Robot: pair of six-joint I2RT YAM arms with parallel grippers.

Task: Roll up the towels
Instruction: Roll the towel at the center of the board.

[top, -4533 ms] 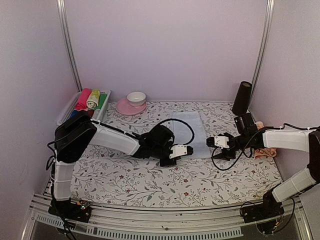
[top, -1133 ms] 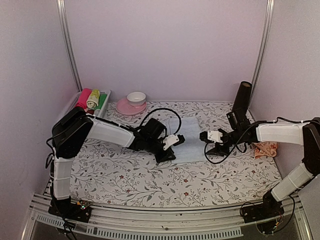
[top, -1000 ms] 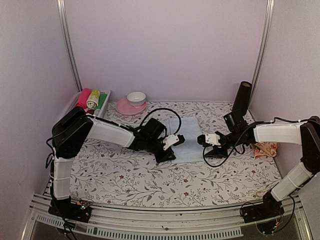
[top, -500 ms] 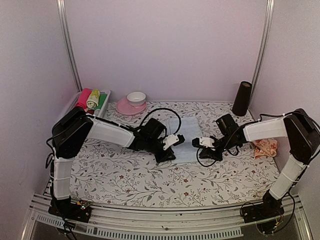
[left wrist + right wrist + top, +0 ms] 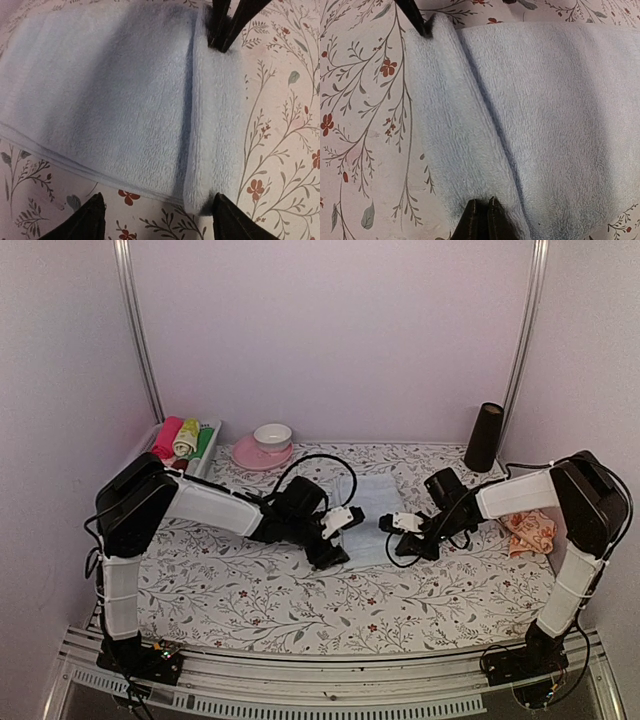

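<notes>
Now my right hand, closed, apparently pins the pale blue towel by its rolled edge; my left hand straddles it, open.

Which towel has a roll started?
The pale blue towel in the middle: its near edge is turned over into a fold. The peach-orange towel lies crumpled at the right, unrolled.

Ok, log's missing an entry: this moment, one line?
left gripper: open | right gripper: shut on blue towel fold | orange towel: untouched

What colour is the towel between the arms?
Plain pale blue towel; clearest in left wrist view.
</notes>
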